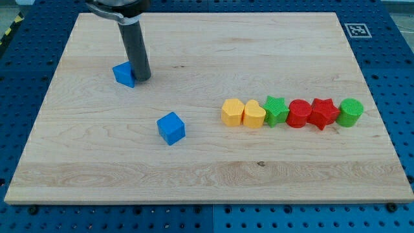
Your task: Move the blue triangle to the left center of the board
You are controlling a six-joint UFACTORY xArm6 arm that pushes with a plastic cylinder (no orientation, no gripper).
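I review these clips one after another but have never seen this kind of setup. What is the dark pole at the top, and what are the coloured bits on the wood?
There is one camera view, looking down at a wooden board. The dark pole is the robot arm's rod; it has no gripper and holds nothing, it only pushes. My tip rests against the right side of the blue triangle, near the view's upper left. A blue cube sits alone near the middle. On the right runs a row: yellow block, yellow heart, green star, red block, red star, green cylinder.
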